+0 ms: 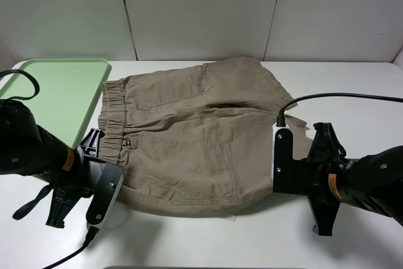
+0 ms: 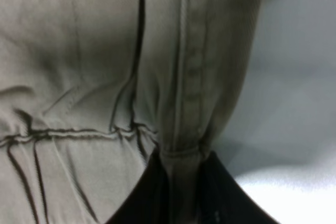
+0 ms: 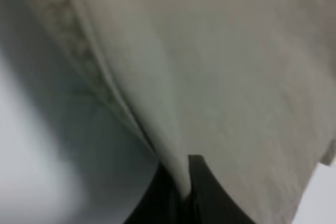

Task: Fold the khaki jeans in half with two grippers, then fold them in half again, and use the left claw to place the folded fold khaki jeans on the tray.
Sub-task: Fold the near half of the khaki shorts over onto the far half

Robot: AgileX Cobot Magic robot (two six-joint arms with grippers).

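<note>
Khaki jeans (image 1: 201, 137), spread flat, waistband (image 1: 113, 114) toward tray (image 1: 56, 92), legs pointing right

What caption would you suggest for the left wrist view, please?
Left gripper shut on the khaki jeans at a seam, white table beside.

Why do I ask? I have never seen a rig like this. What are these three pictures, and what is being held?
This is a two-armed robot working over a white table. The wide picture comes from a camera mounted high above. The two close-ups come from a camera on each wrist, looking along the tool at its end.

On the table lie the khaki jeans, spread flat, with a pale-green tray beside their waistband.

The left tool is shut on the cloth at the waistband end. The right tool is shut on the cloth at the leg end. Each pinches an edge of the fabric.
</note>
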